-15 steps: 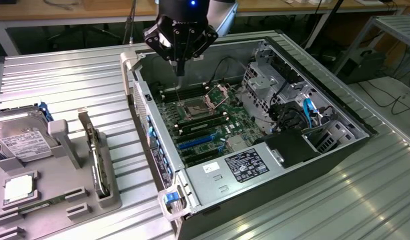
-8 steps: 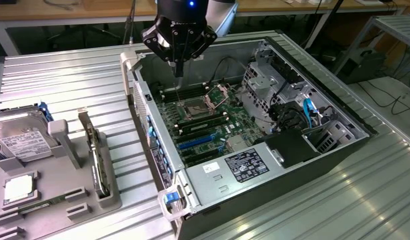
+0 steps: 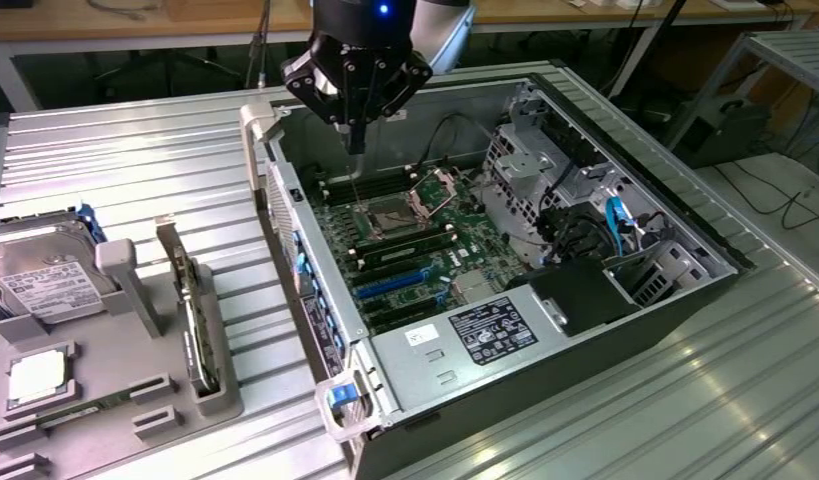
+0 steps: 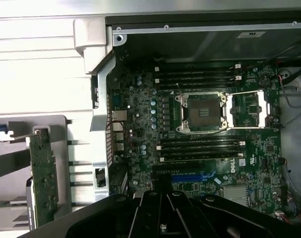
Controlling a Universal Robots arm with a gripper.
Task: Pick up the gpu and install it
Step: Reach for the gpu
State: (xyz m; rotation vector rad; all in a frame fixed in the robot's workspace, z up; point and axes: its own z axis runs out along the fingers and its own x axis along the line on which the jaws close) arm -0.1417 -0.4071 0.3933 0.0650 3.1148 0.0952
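The gpu (image 3: 196, 340) stands on its thin edge in a slot of the grey holder tray (image 3: 62, 440), outside the open PC case (image 3: 300, 240) and on the ext. view's left of it. The card's long axis runs far-to-near in the ext. view, approx. parallel w/ the case wall just beside it. Its silver bracket (image 3: 166, 245) is at the far end, pointing away from the camera, and the plain end comes toward the camera. The wrist view shows the gpu's (image 4: 41, 178) green circuit face.

The gripper (image 3: 358, 145) hangs above the far end of the motherboard (image 3: 423, 250), within the case's outline, w/ its jaws pressed together and nothing between them. From the gripper, the card lies off to the ext. view's left, nearer the camera and lower down. The case wall stands between the two, and they are well apart. There is one arm only, so no choice of which reaches.

Judging by this layout, the pick-up has not been made. The blue card slots (image 3: 389, 285) on the board sit bare, nearer the camera than the gripper. A hard drive (image 3: 42, 285) shares the tray, farther to the ext. view's left than the card.
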